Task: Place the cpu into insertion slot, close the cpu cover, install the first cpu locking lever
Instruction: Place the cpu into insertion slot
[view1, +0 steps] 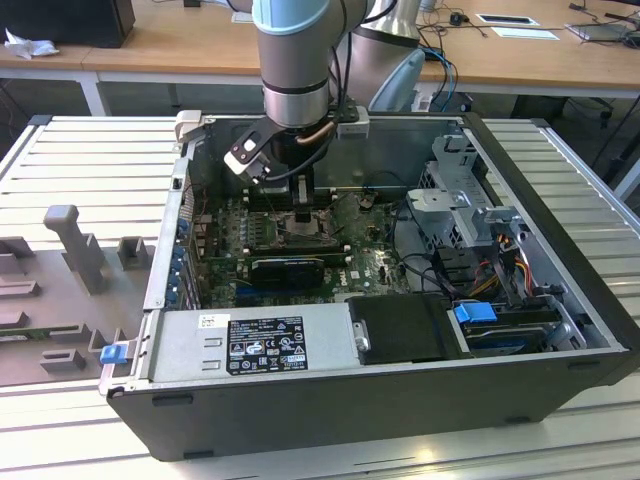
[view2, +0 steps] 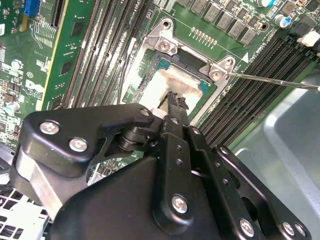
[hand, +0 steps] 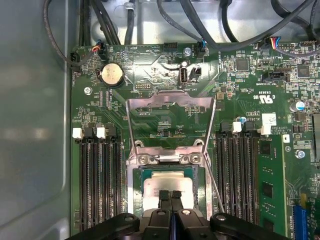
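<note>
The cpu (hand: 167, 180) lies in the insertion slot (hand: 131, 195), and the cpu cover (hand: 170, 101) stands open on its hinge. The tool (hand: 170, 196), closed and empty, has its tips on or just above the chip. A sideways push could shift it and harm the slot. Beside the slot, the thin locking lever (view2: 270, 80) is free. The computer case (view1: 400, 410) sits on a ribbed metal table (view1: 90, 150), with wooden desks (view1: 180, 55) behind.

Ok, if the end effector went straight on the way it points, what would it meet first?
The cpu, lying in the insertion slot, cpu cover open. The end effector is right over it, perhaps touching; depth is unclear.
</note>
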